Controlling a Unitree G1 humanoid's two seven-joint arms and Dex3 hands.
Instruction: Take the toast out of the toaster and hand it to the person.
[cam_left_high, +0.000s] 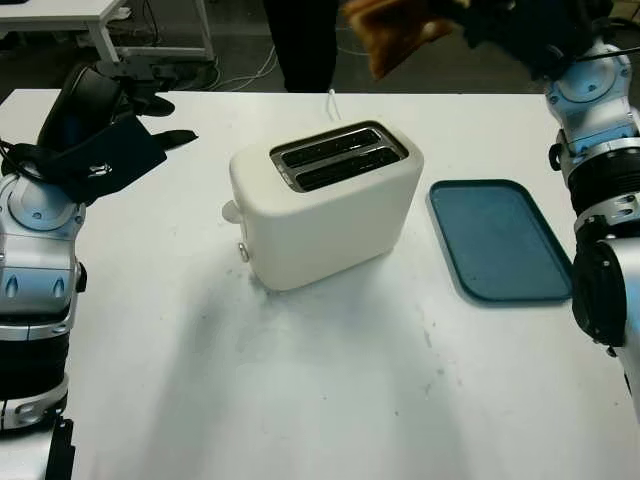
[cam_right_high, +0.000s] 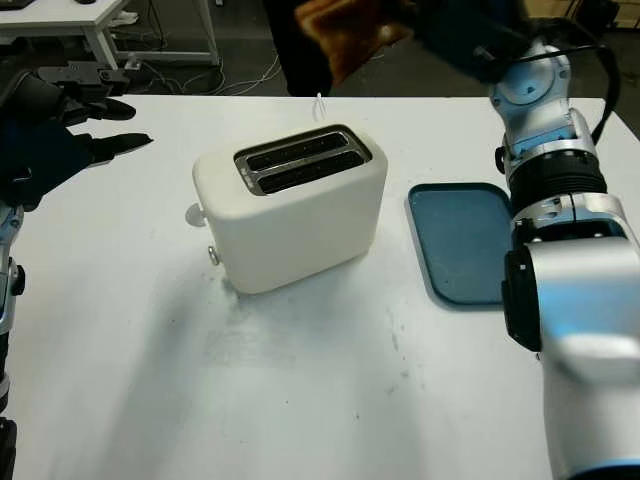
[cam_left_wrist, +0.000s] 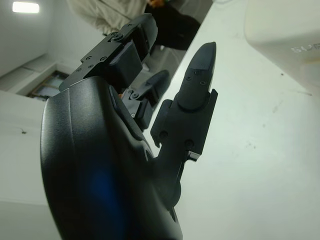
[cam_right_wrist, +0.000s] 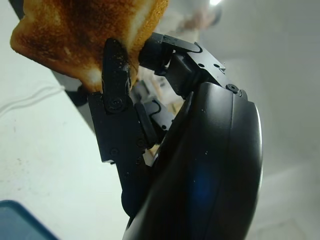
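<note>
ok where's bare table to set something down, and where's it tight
The near half of the table, in front of the toaster, is bare. So is the strip between the toaster and the open left hand. It is tighter between the toaster and the blue tray, and at the far edge, where the right hand holds the toast.

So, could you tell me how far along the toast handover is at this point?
Done: the toast is out of the toaster, whose slots look empty. In hand: the right hand grips the slice, raised beyond the table's far edge toward the person. Left: the person taking it; no person's hand is on it. The left hand is open, hovering beside the toaster.
</note>
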